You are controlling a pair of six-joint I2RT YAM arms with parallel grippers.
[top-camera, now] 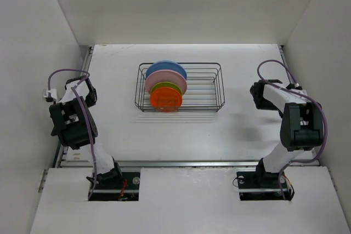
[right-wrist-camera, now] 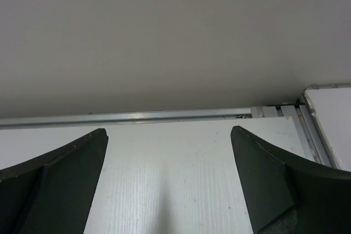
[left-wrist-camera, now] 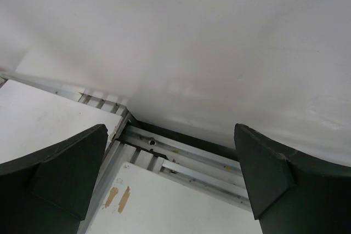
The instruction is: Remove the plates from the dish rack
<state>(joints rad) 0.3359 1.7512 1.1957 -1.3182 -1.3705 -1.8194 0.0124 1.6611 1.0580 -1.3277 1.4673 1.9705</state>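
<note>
Dark-wire rectangular dish rack (top-camera: 206,65) holds upright a round light blue plastic plate (top-camera: 164,65), pink plate (top-camera: 162,78), lime green plate (top-camera: 168,87) and orange plate (top-camera: 166,100); left end effector (left-wrist-camera: 170,142) and right end effector (right-wrist-camera: 169,142) gape wide, empty.

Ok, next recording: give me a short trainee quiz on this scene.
1. True or false: the round orange plastic plate stands at the near end of the row in the dark wire dish rack.
2. Where in the rack do the four plates stand? A left half, B right half, C spread evenly throughout.
3. Are the left gripper and right gripper open or shut?
Key: 1 true; 2 A; 3 both open, holding nothing.
</note>
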